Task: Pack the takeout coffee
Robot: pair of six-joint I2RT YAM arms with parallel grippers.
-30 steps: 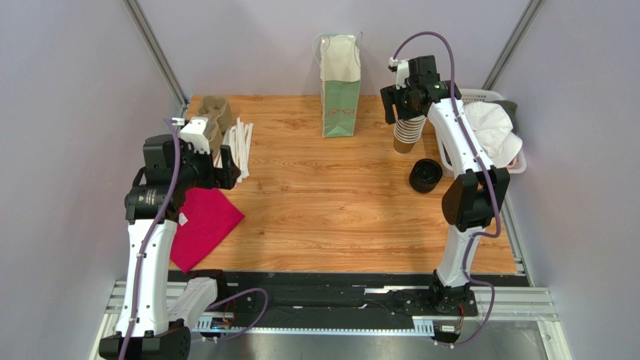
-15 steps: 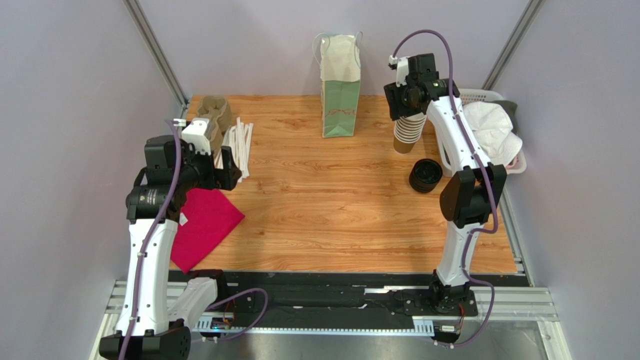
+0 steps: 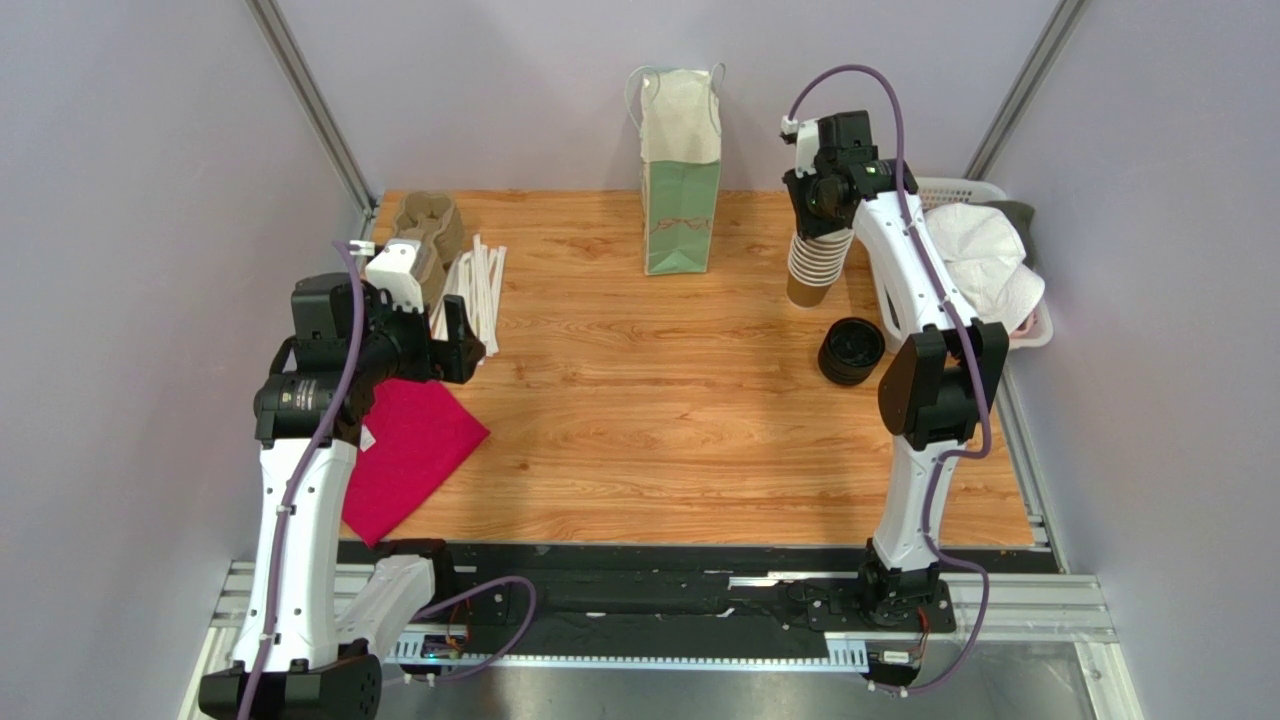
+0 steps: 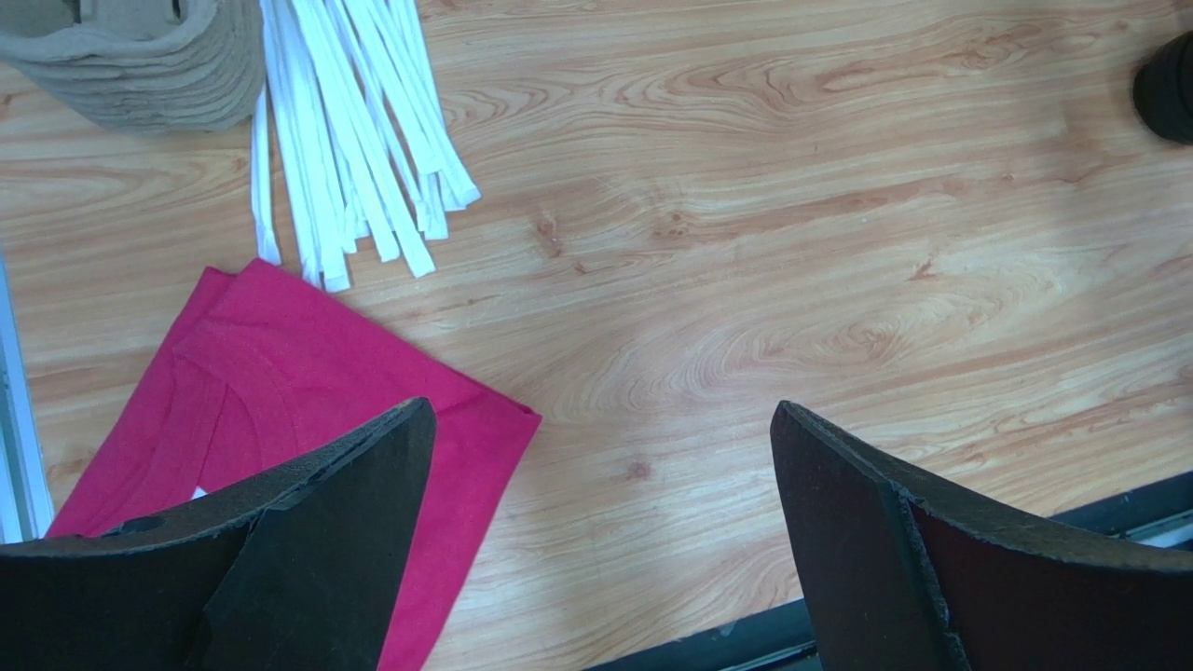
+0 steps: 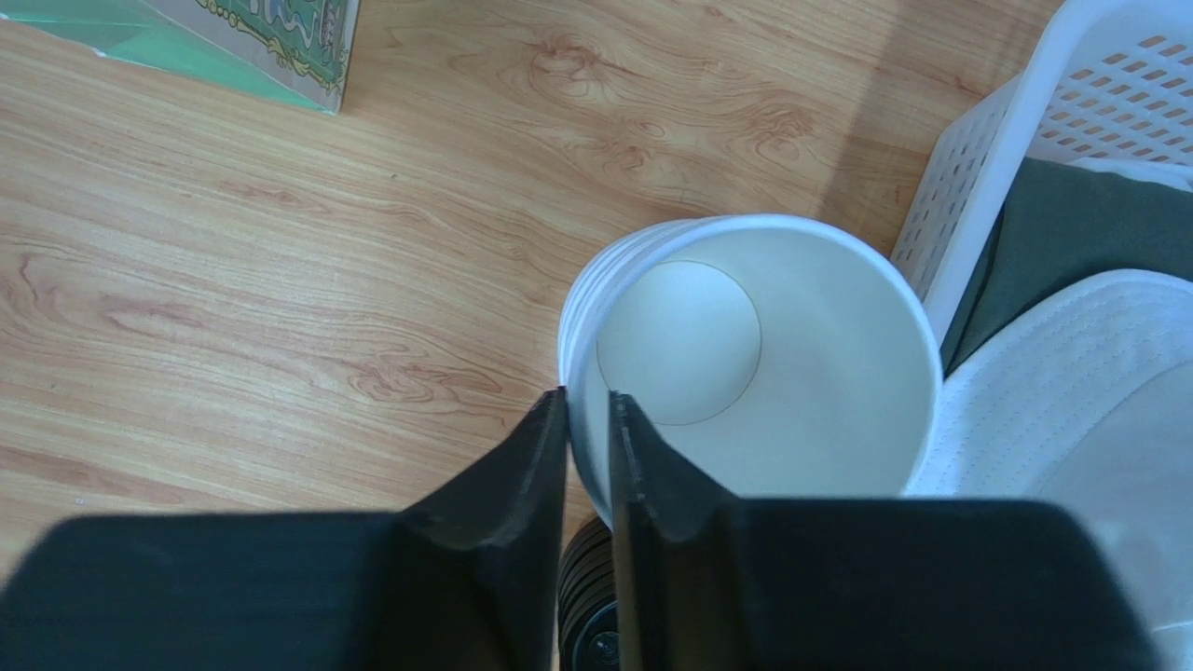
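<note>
1 white basket (image 5: pixel 1011 147) holds white cloth (image 5: pixel 1085 371) over dark cloth (image 5: pixel 1071 231); green bag (image 3: pixel 681 180) upright; cup stack (image 3: pixel 813 270), top cup (image 5: pixel 826 420) empty; right claw (image 5: pixel 585 403) narrow, pinching its rim; left claw (image 4: pixel 600 408) wide.

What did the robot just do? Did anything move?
The right gripper shifted slightly toward the back and closed its fingers on the rim of the top cup. The left gripper stayed open and still. The bag, black lid and red cloth did not move.
</note>
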